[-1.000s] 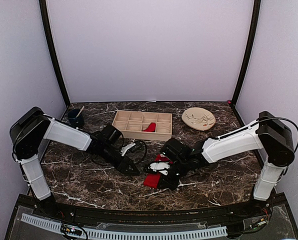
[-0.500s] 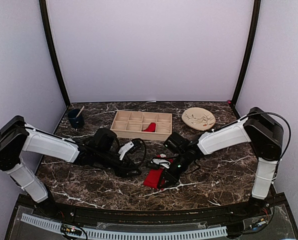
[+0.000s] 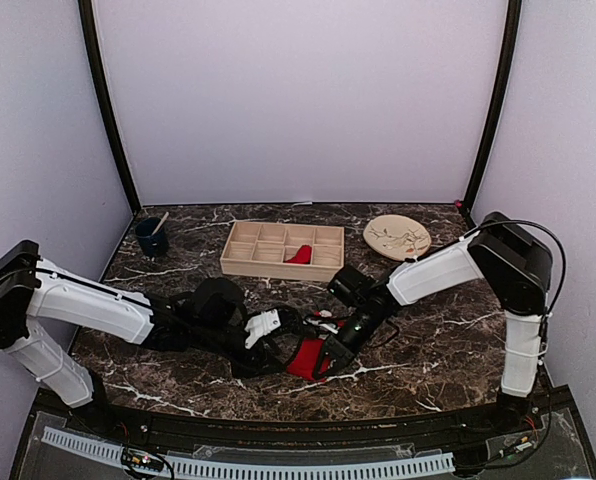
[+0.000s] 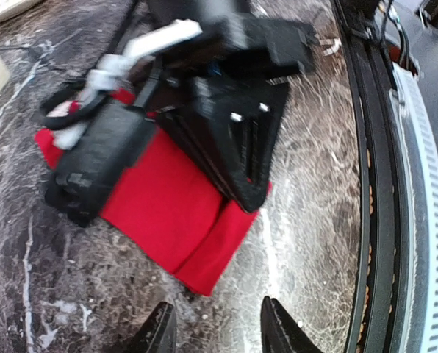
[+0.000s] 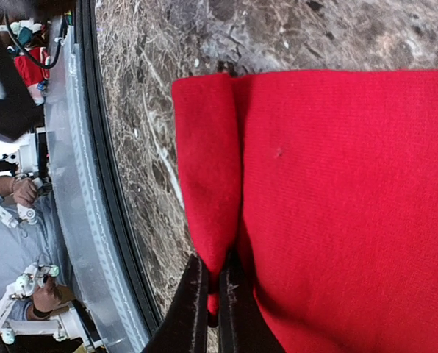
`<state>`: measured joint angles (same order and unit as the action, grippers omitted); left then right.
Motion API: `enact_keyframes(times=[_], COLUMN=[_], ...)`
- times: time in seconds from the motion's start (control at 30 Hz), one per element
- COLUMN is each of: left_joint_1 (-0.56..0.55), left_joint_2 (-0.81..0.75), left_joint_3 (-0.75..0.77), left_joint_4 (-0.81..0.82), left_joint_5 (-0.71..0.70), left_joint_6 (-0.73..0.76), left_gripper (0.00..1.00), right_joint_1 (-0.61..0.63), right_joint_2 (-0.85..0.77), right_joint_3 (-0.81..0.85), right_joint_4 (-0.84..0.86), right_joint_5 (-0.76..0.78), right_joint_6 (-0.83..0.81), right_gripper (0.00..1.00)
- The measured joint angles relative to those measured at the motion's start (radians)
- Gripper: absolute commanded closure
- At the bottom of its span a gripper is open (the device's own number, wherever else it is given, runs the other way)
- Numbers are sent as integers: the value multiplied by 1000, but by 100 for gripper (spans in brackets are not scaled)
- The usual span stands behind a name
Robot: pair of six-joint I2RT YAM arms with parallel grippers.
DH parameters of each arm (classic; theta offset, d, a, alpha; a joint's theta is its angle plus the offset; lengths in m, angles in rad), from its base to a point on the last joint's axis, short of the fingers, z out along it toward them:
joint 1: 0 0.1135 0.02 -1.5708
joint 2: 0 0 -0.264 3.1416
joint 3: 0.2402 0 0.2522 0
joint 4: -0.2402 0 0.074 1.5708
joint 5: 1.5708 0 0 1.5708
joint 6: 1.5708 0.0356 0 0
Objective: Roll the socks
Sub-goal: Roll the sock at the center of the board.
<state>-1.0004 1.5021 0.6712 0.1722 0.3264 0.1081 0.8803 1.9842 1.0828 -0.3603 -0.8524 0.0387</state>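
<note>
**Progress.** The task is judged to be at an early stage; no finished roll is visible. One sock (image 4: pixel 167 209) lies flat on the table (image 3: pixel 178 372), near its front edge and between the two arms. Its near end is doubled over into a single thick band, which may be the first turn of a roll. The second sock (image 3: pixel 299 255) sits bunched in one compartment of the tray (image 3: pixel 240 264), right of the tray's middle and well apart from both arms. On this evidence, almost all of the rolling is left to do, and the second sock has not been brought out.

**Grippers.** The right gripper (image 5: pixel 212 293) is closed tight on the folded band at the sock's edge, with red fabric pinched between its fingertips. The left gripper (image 4: pixel 215 334) stands partly open and holds nothing. Its tips hover just beside the sock's near corner, over bare table.

**Materials and shapes.**
- Sock: bright red, fine even knit, matte and limp. The flat part is roughly rectangular, and the fold has a soft, rounded edge.
- Table: dark, marble-patterned with white veins, smooth and slightly glossy.
- Tray: pale wood, shallow, split by thin dividers into small square cells.
- Gripper fingers: black, rigid, tapering to narrow tips.
</note>
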Motion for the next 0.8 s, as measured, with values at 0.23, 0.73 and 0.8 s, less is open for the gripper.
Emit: enact_keyframes(times=[0.23,0.73,0.8], left_joint_1=[-83,-153,-160], left_joint_2=[44,105,106], left_joint_3=[48,93,93], left_joint_4=[-79,-118,-117], left_joint_5=[-96,-241,-257], left_joint_6=[130,353,371], left_gripper=[59,66,67], right_joint_1=[-17,-17,-17], right_joint_2=[23,55,55], right_joint_3=[4,5,5], right_joint_4=[-6,-6,-5], right_joint_5=[-56,-142,-147], right_joint_6=[27,76,82], right_gripper=[96,97,97])
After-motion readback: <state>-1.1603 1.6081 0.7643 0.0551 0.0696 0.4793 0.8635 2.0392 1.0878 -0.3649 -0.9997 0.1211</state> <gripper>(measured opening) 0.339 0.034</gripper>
